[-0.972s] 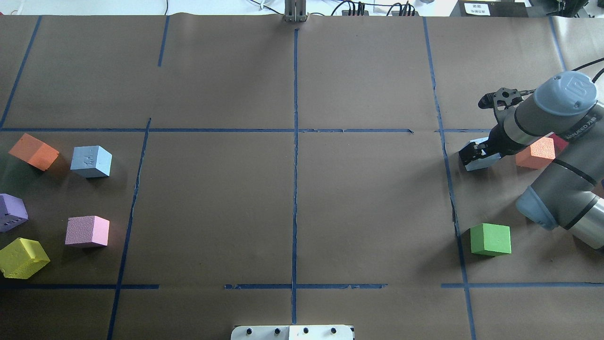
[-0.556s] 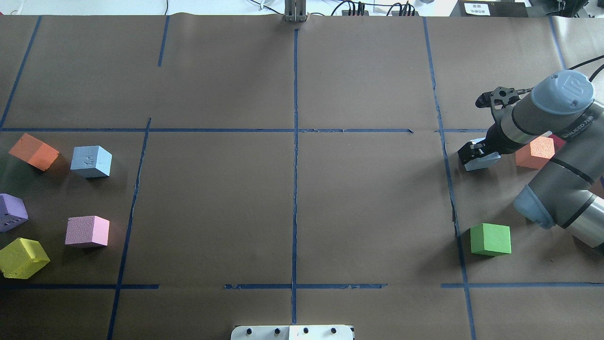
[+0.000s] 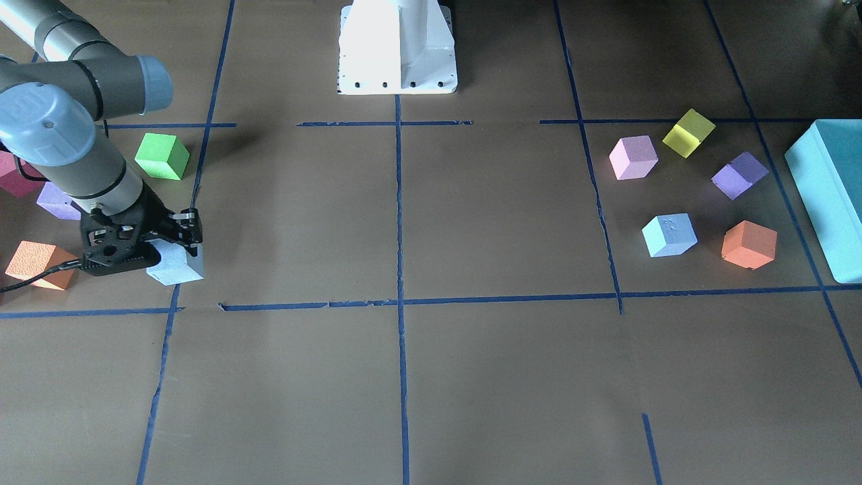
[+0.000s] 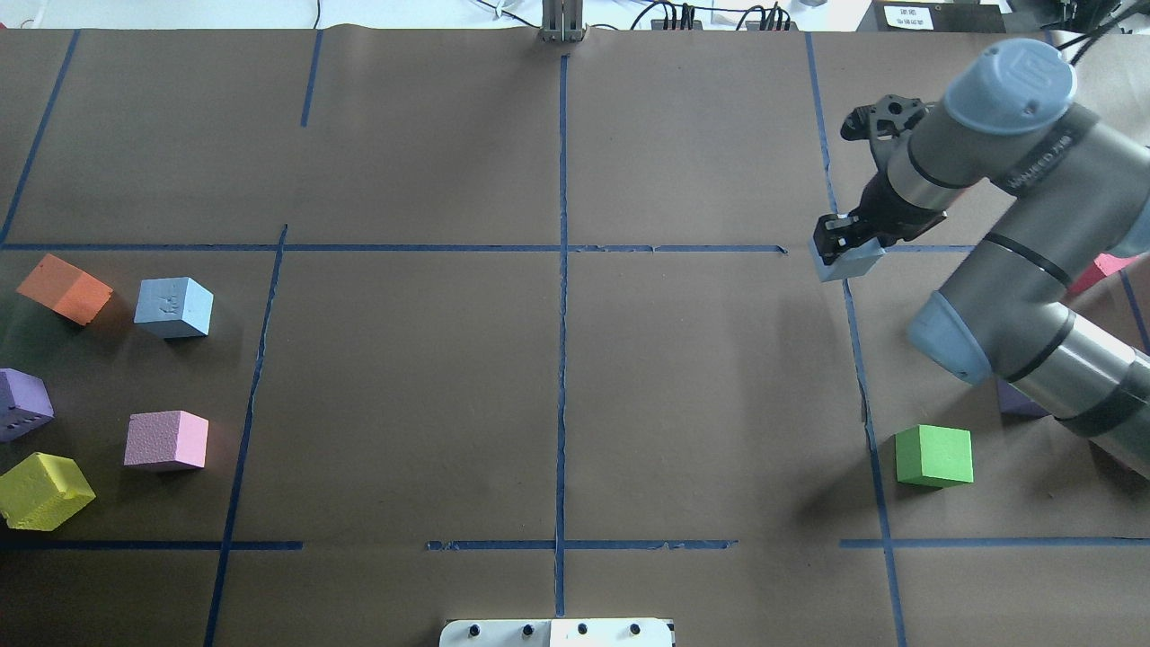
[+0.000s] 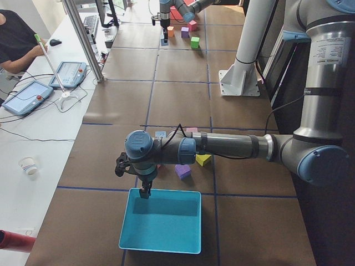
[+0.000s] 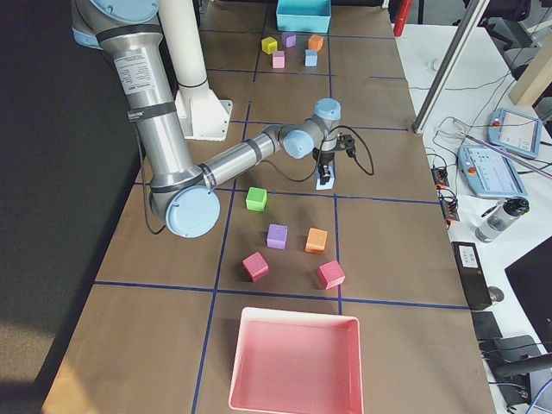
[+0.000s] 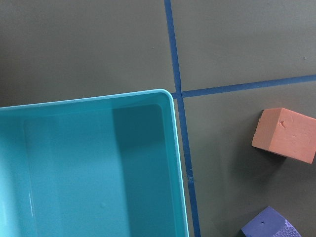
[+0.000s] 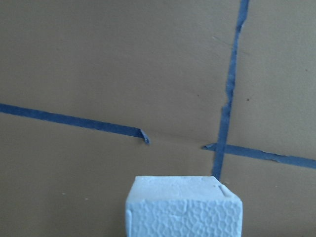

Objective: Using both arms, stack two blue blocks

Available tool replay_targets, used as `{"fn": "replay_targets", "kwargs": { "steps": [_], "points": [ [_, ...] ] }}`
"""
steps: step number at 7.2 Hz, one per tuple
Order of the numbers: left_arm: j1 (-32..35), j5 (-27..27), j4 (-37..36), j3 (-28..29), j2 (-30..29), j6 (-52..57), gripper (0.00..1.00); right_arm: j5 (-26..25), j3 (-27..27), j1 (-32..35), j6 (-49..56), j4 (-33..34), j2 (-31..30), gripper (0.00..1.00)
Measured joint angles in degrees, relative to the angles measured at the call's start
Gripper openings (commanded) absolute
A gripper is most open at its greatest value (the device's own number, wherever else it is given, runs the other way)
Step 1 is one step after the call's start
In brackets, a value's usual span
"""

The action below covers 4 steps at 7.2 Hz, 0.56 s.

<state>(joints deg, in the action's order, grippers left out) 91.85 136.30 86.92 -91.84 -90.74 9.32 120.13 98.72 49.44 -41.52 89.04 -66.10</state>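
My right gripper [image 4: 840,247] is shut on a pale blue block [image 4: 849,263] and holds it above the table, over a crossing of blue tape lines. The block also shows in the front view [image 3: 178,268] and fills the bottom of the right wrist view [image 8: 182,207]. The second blue block [image 4: 173,306] sits on the table at the far left, also seen in the front view [image 3: 669,235]. My left gripper [image 5: 145,191] hangs over the edge of the teal box [image 5: 161,221]. It shows only in the left side view, so I cannot tell whether it is open or shut.
Orange [image 4: 65,288], purple [image 4: 22,403], pink [image 4: 166,440] and yellow [image 4: 43,490] cubes lie around the second blue block. A green cube [image 4: 934,456] lies under my right arm. A pink tray [image 6: 297,362] stands at the right end. The white pedestal [image 3: 397,47] is at the robot's side.
My right gripper has lifted the blue block off the table and carried it away from the orange cube, farther from the robot and toward the table's middle. The left-side cubes have not moved.
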Motion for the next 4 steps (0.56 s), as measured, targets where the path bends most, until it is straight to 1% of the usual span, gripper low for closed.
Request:
{"fn": "replay_targets", "kwargs": {
  "steps": [1,2,3,4],
  "points": [
    [0.0,0.0,0.0,-0.1,0.0,0.0,1.0,-0.4,-0.2,-2.6,-4.1,3.0,4.2,0.01],
    [0.0,0.0,-0.1,-0.1,0.0,0.0,1.0,-1.9,-0.8,-6.0,-9.5,4.2,7.9,0.01],
    [0.0,0.0,-0.1,-0.2,0.0,0.0,1.0,-4.7,-2.3,-9.7,-14.8,4.6,11.7,0.02],
    [0.0,0.0,-0.1,-0.2,0.0,0.0,1.0,-7.1,-5.3,-13.1,-19.8,4.6,16.1,0.02]
  ]
}}
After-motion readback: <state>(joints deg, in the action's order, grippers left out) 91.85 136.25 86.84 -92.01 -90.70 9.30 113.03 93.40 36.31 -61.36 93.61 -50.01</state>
